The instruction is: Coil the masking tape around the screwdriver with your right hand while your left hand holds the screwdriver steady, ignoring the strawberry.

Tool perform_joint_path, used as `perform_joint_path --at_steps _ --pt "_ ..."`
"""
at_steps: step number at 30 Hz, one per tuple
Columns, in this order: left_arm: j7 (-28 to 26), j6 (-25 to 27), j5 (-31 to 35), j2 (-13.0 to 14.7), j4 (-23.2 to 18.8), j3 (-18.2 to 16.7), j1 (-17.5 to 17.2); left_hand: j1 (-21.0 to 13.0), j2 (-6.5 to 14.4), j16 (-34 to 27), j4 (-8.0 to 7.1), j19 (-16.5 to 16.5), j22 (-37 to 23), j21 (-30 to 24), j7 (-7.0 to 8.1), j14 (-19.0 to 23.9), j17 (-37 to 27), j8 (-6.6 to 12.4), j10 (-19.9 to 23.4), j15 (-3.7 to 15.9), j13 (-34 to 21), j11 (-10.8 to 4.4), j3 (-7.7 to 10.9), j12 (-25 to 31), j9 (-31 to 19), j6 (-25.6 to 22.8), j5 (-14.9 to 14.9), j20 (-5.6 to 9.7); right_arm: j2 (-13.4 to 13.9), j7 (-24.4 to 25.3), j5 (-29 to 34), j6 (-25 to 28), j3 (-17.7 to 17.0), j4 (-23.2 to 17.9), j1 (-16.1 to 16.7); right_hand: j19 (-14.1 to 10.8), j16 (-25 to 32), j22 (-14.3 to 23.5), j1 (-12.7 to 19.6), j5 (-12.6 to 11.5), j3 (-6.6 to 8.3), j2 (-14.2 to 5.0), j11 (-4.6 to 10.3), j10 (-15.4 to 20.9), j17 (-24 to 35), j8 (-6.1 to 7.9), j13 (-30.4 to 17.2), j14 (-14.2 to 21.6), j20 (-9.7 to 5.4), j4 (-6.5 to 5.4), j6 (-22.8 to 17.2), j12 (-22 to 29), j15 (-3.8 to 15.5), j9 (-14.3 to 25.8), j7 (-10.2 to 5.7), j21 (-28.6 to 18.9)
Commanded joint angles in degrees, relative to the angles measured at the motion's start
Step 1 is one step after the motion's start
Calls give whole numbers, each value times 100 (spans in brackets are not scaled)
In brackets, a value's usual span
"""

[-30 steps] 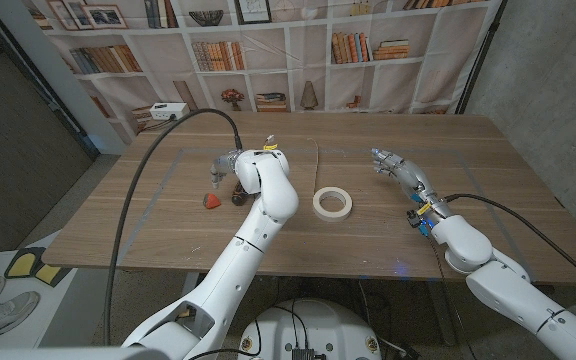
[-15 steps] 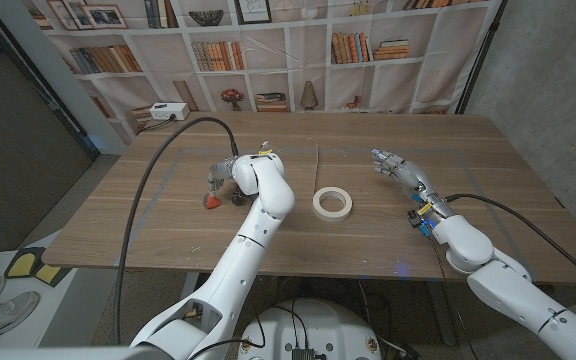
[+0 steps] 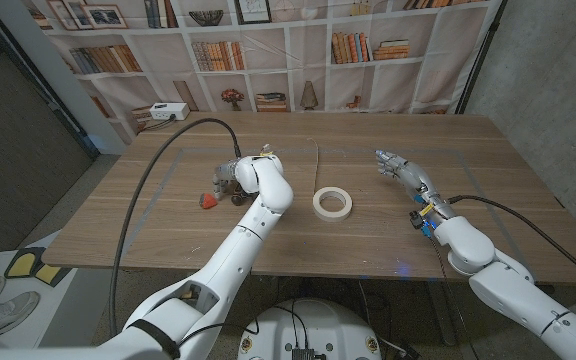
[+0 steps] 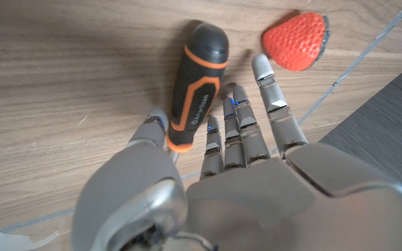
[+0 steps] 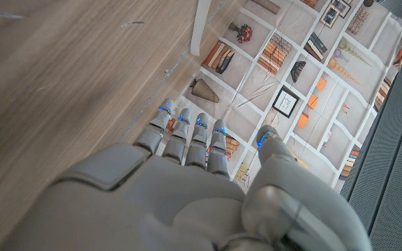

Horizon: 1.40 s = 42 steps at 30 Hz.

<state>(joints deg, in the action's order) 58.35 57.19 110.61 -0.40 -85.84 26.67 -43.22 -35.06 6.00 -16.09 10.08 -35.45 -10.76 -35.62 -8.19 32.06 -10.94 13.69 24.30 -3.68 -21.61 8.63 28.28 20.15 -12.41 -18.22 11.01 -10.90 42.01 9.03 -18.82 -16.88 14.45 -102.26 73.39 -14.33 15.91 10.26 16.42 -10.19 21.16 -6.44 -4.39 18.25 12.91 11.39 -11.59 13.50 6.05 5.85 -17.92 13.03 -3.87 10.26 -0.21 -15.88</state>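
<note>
Left hand [image 4: 222, 174] spread over screwdriver [image 4: 197, 84], strawberry [image 4: 295, 40] just beyond fingertips; right hand [image 3: 405, 172] spread, tape [image 3: 332, 203] well apart.

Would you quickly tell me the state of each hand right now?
Left hand: open, fingers around the black-and-orange screwdriver, not gripping it.
Right hand: open, holding nothing.

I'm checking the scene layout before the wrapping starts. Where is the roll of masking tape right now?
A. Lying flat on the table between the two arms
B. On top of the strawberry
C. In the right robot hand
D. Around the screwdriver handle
A: in the head view the masking tape lies flat on the table, apart from the right robot hand and from the left robot hand at the screwdriver.
</note>
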Motion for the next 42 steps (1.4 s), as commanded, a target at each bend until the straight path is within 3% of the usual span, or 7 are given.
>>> perform_joint_path --at_steps 1,9,14,16,25,31,42 --pt "14 335 -679 475 749 834 610 -754 -2 -37 113 -273 -32 -143 -179 161 -49 1 165 165 -63 -101 233 13 -33 -84 33 362 -15 239 30 123 -123 -107 137 -54 13 31 -28 1 -20 -12 6 68 30 -2 -15 28 -10 2 -61 -11 -12 32 15 6" --pt "-236 620 -891 658 1000 1328 778 -2316 -57 -581 34 -953 -124 -748 -125 857 -296 99 639 736 -264 -244 205 114 -87 -310 -7 1641 -34 275 75 164 -171 -118 152 -53 17 32 -34 -3 -21 -40 8 69 37 -4 -15 33 -17 -8 -65 -17 -2 32 18 13" --pt "-886 837 -1050 766 966 1555 732 -2992 363 -1612 22 -1622 -317 -1779 154 2749 -927 831 2339 1442 -676 -986 275 998 -307 -2318 31 2148 -48 290 110 218 -184 -118 122 -84 23 32 -12 -14 2 -104 9 72 41 -3 -16 45 -49 -12 -76 -22 10 32 14 9" --pt "-935 861 -979 813 1016 1668 762 -3247 388 -1842 28 -1724 -406 -2092 162 2965 -1218 908 2510 1501 -843 -1084 327 1157 -410 -2600 37 2261 -57 296 120 246 -184 -119 106 -87 22 32 -8 -15 3 -107 13 73 41 -3 -16 43 -49 -10 -78 -23 8 32 14 10" --pt "-3099 166 -2181 1584 384 1905 448 -3405 393 -2205 -133 -1651 -434 -2559 514 3041 -1928 979 2539 1634 -1304 -1224 219 1350 -709 -2862 -74 2351 -122 223 113 215 -141 -7 -10 -110 27 31 5 -18 2 -118 5 81 43 -5 -17 60 -64 -3 -86 -27 15 32 23 11" --pt "-4707 -1309 -3459 2677 -351 1889 304 -3325 333 -2297 -209 -1608 -420 -2759 655 3200 -2151 1100 2574 1642 -1530 -1287 139 1412 -907 -2983 40 2352 -180 187 120 178 -66 63 -101 -112 27 31 13 -19 -2 -119 -11 87 43 -8 -17 67 -68 2 -86 -31 21 33 25 18" --pt "-5171 -3733 -5302 3671 -449 1919 754 -3484 241 -2060 -107 -1311 -340 -2872 435 2927 -2248 1089 2439 1617 -1557 -1067 231 1269 -1010 -2973 70 2335 -175 340 216 208 -94 -70 11 -118 24 31 13 -19 -13 -120 3 89 46 -10 -18 64 -81 4 -93 -38 20 33 25 27"
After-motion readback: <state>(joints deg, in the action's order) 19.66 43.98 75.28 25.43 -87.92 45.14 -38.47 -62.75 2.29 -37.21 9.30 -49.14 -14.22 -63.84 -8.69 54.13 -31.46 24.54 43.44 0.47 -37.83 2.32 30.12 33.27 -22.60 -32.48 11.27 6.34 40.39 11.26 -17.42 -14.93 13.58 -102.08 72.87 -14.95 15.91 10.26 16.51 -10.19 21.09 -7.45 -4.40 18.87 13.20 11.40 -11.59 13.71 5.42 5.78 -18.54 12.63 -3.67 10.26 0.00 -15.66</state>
